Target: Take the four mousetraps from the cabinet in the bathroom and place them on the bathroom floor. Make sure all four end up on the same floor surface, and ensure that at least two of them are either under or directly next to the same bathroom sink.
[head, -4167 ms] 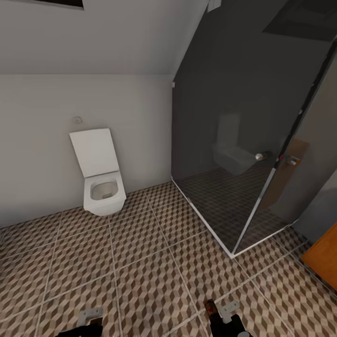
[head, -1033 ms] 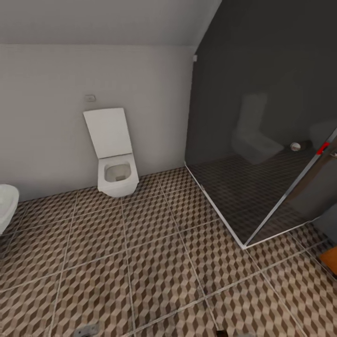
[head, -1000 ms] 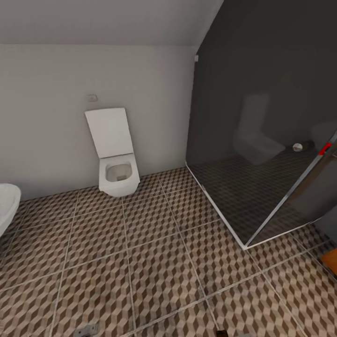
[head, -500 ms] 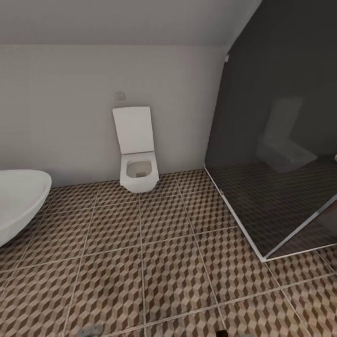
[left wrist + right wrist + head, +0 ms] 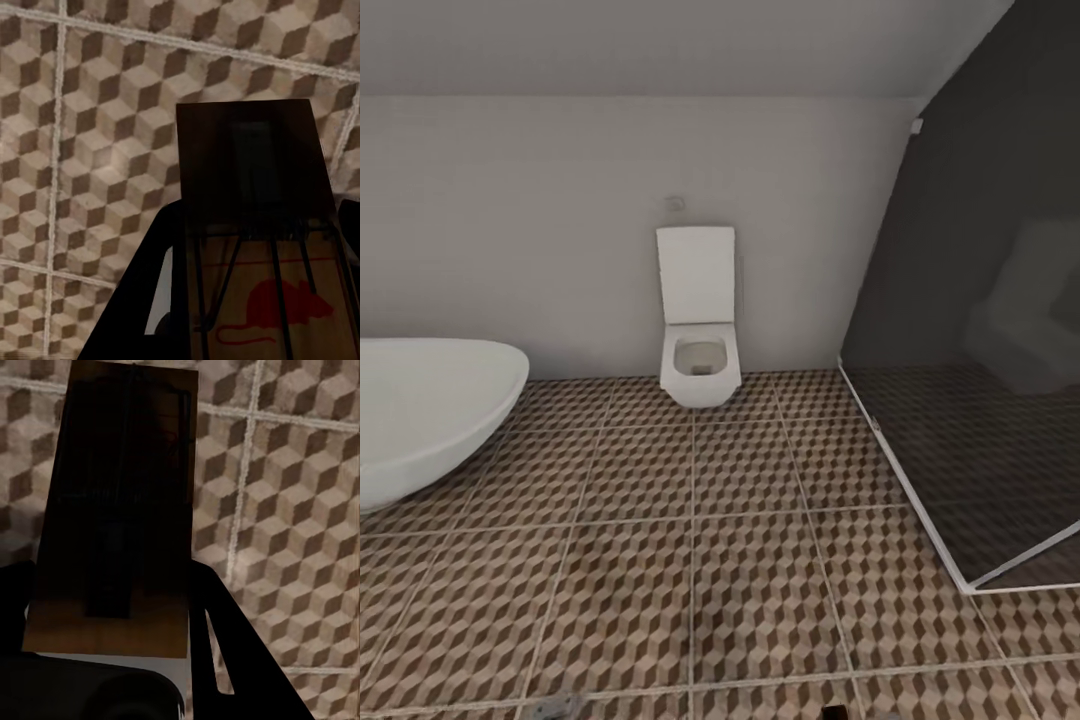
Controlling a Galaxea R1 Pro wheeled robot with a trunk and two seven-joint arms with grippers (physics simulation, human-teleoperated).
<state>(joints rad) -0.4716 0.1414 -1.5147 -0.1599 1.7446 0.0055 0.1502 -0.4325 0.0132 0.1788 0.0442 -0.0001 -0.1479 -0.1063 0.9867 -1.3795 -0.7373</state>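
Observation:
In the left wrist view, a mousetrap [image 5: 255, 172] with thin dark wires and a red mouse print hangs over the cube-patterned bathroom floor [image 5: 97, 127]. My left gripper [image 5: 262, 217] is shut on it. A second mousetrap [image 5: 124, 472], a dark-brown flat piece, is held above the floor [image 5: 292, 510] in the right wrist view, with my right gripper [image 5: 112, 592] shut on it. In the head view a grey part of the left gripper [image 5: 557, 706] pokes in at the bottom edge. The cabinet and the sink are out of view.
A white toilet [image 5: 700, 360] hangs on the far wall, straight ahead. An oval white bathtub [image 5: 420, 410] stands at the left. A dark glass shower enclosure [image 5: 980, 420] with a pale floor rail takes up the right. Tiled floor [image 5: 740, 560] lies between them.
The head camera has swung left: the toilet now sits mid-picture, the bathtub has come into view at the left, and the shower has slid to the right edge.

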